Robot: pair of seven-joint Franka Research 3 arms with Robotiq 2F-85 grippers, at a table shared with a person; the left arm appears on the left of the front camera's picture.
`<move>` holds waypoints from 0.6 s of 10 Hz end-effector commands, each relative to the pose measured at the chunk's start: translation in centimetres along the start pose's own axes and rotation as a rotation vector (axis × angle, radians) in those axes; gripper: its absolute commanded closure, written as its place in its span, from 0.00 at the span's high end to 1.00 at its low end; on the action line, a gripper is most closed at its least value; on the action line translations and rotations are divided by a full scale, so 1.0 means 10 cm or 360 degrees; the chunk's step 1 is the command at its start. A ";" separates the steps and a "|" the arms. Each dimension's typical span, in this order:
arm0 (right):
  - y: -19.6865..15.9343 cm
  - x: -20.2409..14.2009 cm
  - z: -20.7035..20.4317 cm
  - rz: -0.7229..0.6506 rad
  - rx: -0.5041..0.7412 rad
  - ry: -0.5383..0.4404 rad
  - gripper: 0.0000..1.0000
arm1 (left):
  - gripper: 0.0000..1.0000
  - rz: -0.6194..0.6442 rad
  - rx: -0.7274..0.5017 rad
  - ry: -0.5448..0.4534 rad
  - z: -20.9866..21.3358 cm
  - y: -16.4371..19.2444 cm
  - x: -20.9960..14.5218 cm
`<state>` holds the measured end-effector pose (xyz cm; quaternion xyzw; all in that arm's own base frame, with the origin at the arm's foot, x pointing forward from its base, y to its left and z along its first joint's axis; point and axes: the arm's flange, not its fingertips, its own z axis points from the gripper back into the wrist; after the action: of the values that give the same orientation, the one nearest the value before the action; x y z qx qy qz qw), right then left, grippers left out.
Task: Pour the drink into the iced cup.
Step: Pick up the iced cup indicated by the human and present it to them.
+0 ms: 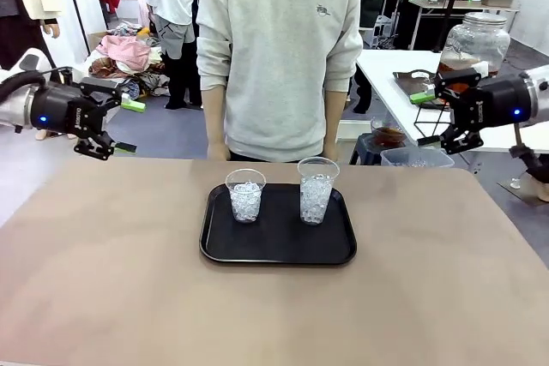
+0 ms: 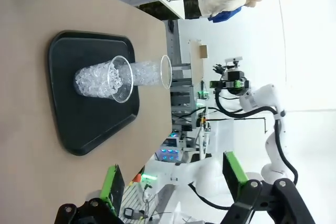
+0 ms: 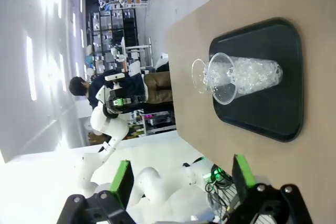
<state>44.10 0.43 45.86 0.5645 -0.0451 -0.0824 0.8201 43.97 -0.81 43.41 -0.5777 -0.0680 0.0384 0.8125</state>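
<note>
Grippers idle with jaws apart and empty: I have the left gripper and right gripper raised at either side, probably to keep the middle free. Two iced cups stand on the black tray mid-surface, near the person. The drink, amber in a clear vessel, seems to sit past the far right edge.

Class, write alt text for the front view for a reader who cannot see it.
Two clear cups of ice stand on a black tray on the table. A person in a grey sweatshirt stands at the far edge; the left gripper and right gripper hang open and empty at either side.
</note>
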 end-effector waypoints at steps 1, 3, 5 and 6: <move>-0.08 0.12 -0.07 -0.0037 0.0103 0.0025 1.00 | 1.00 0.0068 -0.0072 0.0040 -0.07 0.04 0.17; -0.18 0.19 -0.13 -0.0051 0.0150 0.0047 1.00 | 1.00 0.0094 -0.0112 0.0103 -0.17 0.13 0.28; -0.21 0.22 -0.16 -0.0038 0.0173 0.0061 1.00 | 1.00 0.0097 -0.0138 0.0154 -0.26 0.15 0.34; -0.21 0.23 -0.17 -0.0042 0.0167 0.0066 1.00 | 1.00 0.0102 -0.0131 0.0153 -0.26 0.15 0.34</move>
<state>45.79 0.92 42.91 0.5978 -0.0187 -0.0886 0.7965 47.44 -2.60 40.88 -0.6032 -0.0142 0.0323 0.7968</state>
